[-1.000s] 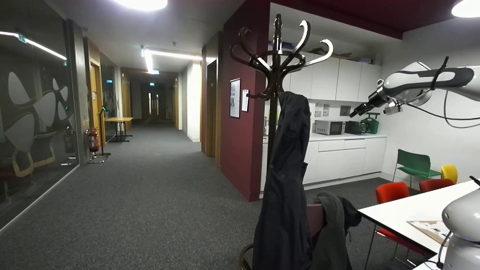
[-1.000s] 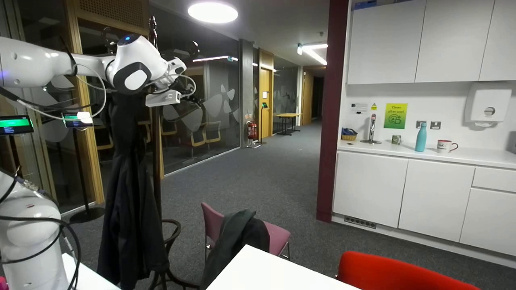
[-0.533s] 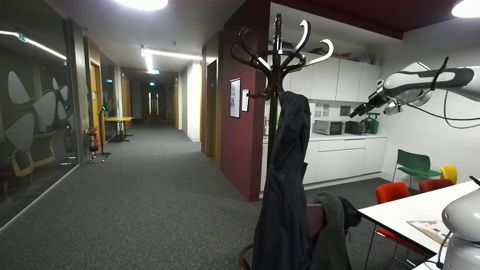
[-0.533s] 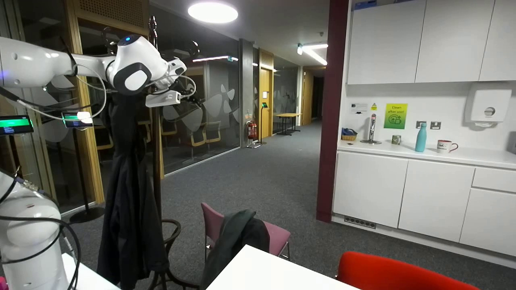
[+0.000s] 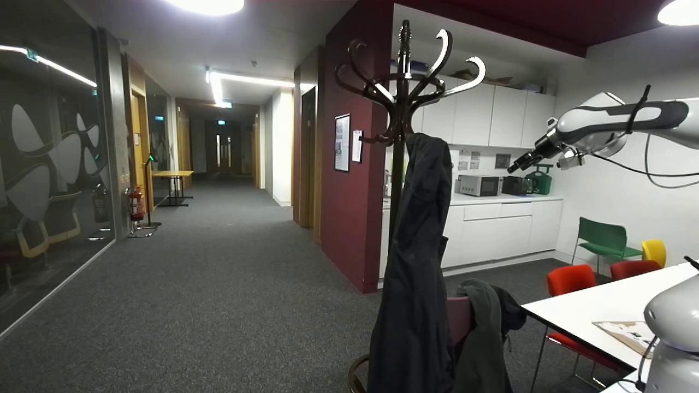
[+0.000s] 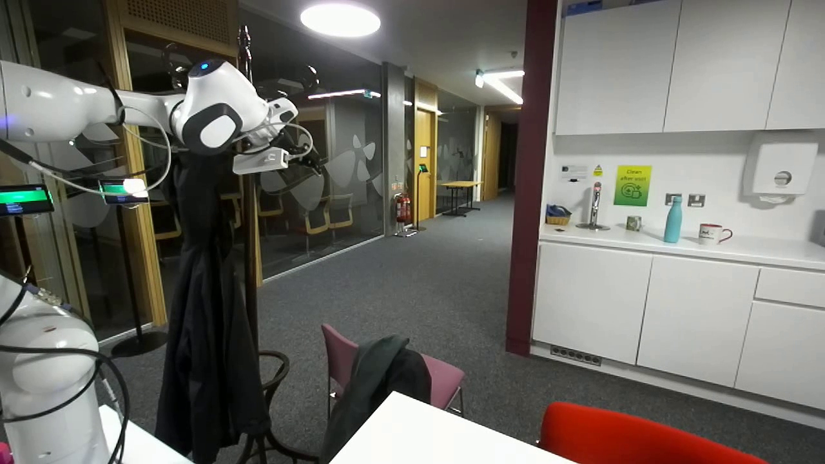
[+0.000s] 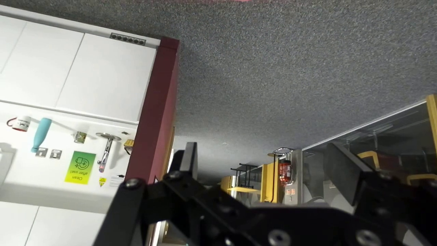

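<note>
Fingers wide apart, nothing between 'em. My arm sits a hair lower than a second ago, but I'm still empty-handed. Nearest is probably the black coat on its stand, not touching, then the pink chair past the white table corner.

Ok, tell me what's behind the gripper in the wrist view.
Through the gap of the open gripper you see grey carpet, a red fire extinguisher and a yellow-topped table. What the gripper itself covers cannot be seen.
</note>
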{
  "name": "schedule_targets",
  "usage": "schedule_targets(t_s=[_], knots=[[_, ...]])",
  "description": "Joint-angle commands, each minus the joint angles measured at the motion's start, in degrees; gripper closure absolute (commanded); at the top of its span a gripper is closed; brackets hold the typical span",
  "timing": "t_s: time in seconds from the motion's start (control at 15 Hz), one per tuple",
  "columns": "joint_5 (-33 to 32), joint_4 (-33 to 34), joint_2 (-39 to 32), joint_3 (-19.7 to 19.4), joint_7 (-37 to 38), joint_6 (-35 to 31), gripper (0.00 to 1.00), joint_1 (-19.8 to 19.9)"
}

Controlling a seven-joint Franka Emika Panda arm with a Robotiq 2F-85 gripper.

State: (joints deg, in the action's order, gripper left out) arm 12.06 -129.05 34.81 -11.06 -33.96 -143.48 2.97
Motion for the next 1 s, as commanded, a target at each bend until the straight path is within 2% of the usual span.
schedule_targets(t_s=[0.0,0.27,0.53,0.93], knots=[[-3.21,-4.82,2.24,1.08,4.08,-6.11,0.00,-2.25],[-4.19,-6.58,3.33,2.90,7.02,-9.49,0.00,-6.34],[-4.70,-4.50,3.41,5.05,10.65,-10.65,0.00,-9.36],[-2.78,-1.71,3.86,3.81,11.56,-11.67,0.00,-15.24]])
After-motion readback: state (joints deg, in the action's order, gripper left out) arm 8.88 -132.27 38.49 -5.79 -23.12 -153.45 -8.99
